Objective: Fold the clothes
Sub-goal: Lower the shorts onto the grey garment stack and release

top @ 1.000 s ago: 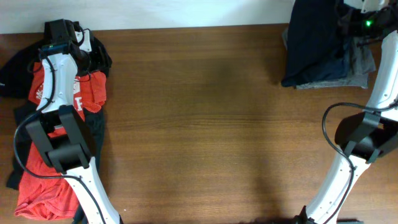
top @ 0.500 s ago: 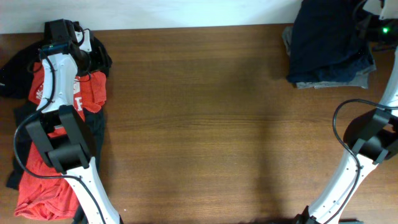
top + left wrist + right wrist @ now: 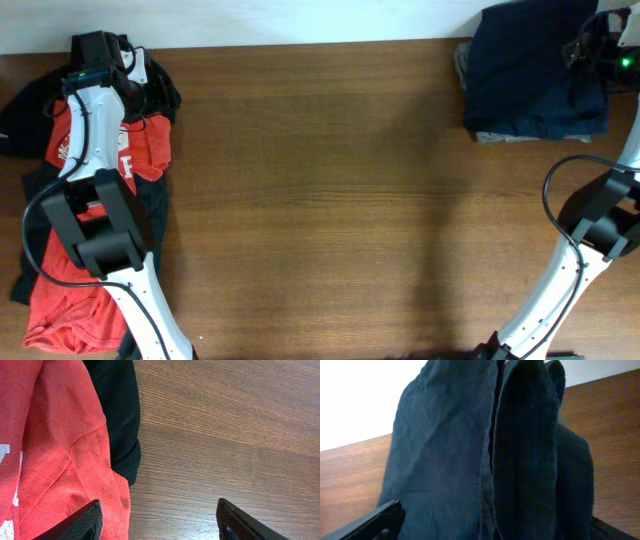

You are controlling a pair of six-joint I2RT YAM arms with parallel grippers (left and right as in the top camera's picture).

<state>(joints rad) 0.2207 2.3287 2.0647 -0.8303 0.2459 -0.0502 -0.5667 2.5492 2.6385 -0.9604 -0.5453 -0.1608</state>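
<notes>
Navy shorts (image 3: 530, 75) sit folded at the table's (image 3: 320, 200) far right corner. The right gripper (image 3: 500, 527) is over them, fingers spread wide, not pinching. The red T-shirt (image 3: 45, 450) heap runs front-to-back along the table's left edge, right under the left gripper (image 3: 162, 520), fingers also apart. That arm's nearer, I'd say.

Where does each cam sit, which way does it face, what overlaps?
Overhead: fixed above the table, facing straight down; left arm and right arm both show.
Left wrist: on the left arm, facing down at the red T-shirt and a black piece; left gripper fingertips apart, bottom.
Right wrist: on the right arm, close on the navy garment; right gripper fingertips in bottom corners.
Shared: red T-shirt in overhead and left wrist; navy garment in overhead and right wrist.
</notes>
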